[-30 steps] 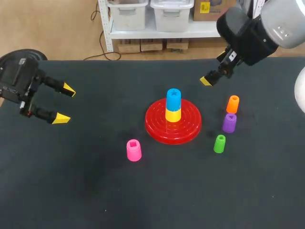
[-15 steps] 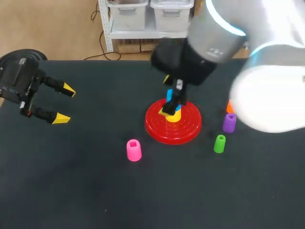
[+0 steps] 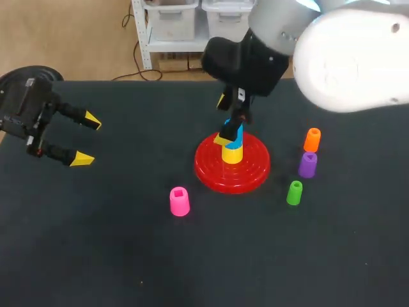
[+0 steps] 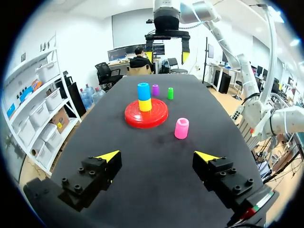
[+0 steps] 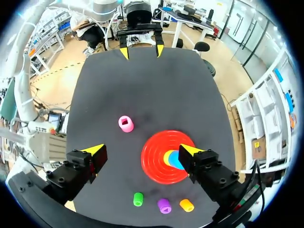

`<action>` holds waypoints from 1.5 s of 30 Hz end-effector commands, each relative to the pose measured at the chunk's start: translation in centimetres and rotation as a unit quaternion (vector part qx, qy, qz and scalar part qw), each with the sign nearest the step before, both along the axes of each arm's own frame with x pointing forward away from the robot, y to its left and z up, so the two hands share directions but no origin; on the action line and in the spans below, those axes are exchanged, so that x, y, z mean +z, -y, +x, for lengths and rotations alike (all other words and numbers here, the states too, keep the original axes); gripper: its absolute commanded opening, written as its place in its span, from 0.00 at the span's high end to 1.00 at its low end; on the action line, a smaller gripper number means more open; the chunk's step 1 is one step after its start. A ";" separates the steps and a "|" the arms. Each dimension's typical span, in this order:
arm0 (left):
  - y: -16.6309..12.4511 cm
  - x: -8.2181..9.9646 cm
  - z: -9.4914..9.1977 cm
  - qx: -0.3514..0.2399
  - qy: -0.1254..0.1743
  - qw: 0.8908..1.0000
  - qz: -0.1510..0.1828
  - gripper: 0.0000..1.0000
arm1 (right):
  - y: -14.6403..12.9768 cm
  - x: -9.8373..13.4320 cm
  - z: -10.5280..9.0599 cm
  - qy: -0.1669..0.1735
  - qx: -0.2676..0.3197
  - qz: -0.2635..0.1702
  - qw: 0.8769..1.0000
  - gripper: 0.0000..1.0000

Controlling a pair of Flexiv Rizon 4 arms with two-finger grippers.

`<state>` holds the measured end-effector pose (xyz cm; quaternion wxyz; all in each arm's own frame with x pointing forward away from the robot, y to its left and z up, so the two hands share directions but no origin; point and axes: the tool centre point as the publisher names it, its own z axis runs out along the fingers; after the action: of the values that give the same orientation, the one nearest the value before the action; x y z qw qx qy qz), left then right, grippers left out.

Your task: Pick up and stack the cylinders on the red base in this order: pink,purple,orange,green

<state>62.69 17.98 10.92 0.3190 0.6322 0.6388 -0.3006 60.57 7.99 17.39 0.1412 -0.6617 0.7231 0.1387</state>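
Though spread wide, grasping nothing: fingers (image 5: 94, 151) of the right gripper (image 5: 142, 150), released, aimed aslant down over the red base. Below and just inside one finger, the blue cylinder (image 5: 177, 160), seated on the yellow cylinder (image 5: 166, 157), both upright at the middle of the red base (image 5: 153, 166). In the head view, lower yellow tip overlapping the blue cylinder's side; touching or merely above it, cannot tell. Behind the gripper, the right arm (image 3: 345, 57), in from the right and stretched past the middle to the base.

Likewise parted and empty: fingers (image 4: 108, 156) of the left gripper (image 4: 157, 156), slack, near the table's left edge, well apart from every piece. Ahead of it, the pink cylinder (image 4: 181, 128), upright on the table, square hole in its top, near the base's rim but not touching, on the side toward the left gripper and the front edge.

On the base's right side in the head view, three more upright pieces in a loose line, none touching another: orange cylinder (image 3: 312, 139) farthest back, purple cylinder (image 3: 307, 164) between, green cylinder (image 3: 294, 192) nearest the front. All three near the base, apart from it.
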 end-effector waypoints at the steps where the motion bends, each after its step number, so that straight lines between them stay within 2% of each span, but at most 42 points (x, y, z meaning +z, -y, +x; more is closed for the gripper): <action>1: 0.0 -0.1 -0.1 0.000 0.003 1.000 -0.001 0.00 | -3.3 -1.1 0.1 0.009 0.021 -0.056 0.998 0.00; 4: 0.0 -0.1 -0.1 0.000 0.003 1.000 -0.001 0.00 | -5.1 -3.0 0.0 0.026 0.036 -0.074 0.996 0.00; 8: 0.0 -0.1 -0.1 0.000 0.003 1.000 -0.001 0.00 | -5.8 -5.2 0.1 0.042 0.044 -0.101 0.993 0.00; 15: 0.0 -0.1 -0.1 0.000 0.003 1.000 -0.001 0.00 | -6.6 -7.8 -0.5 0.036 0.077 -0.126 0.988 0.00; 18: 0.0 -0.1 -0.1 0.000 0.003 1.000 -0.001 0.00 | -6.9 -8.9 -0.8 0.020 0.096 -0.138 0.986 0.00; 22: 0.0 -0.1 -0.1 0.000 0.003 1.000 -0.001 0.00 | -7.2 -10.1 -1.3 0.001 0.114 -0.131 0.985 0.00; 30: 0.0 -0.1 -0.1 0.000 0.003 1.000 -0.001 0.00 | -7.8 -11.3 -2.0 -0.016 0.127 -0.122 0.984 0.00; 39: 0.0 -0.1 -0.1 0.000 0.003 1.000 -0.001 0.00 | -8.1 -12.9 -3.3 -0.021 0.138 -0.127 0.982 0.00; 45: 0.0 -0.1 -0.1 0.000 0.003 1.000 -0.001 0.00 | -7.9 -13.7 -3.8 -0.010 0.138 -0.139 0.981 0.00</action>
<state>62.68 17.98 10.92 0.3190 0.6322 0.6389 -0.3006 57.22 15.98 4.01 0.0141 -0.7676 0.6372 0.0675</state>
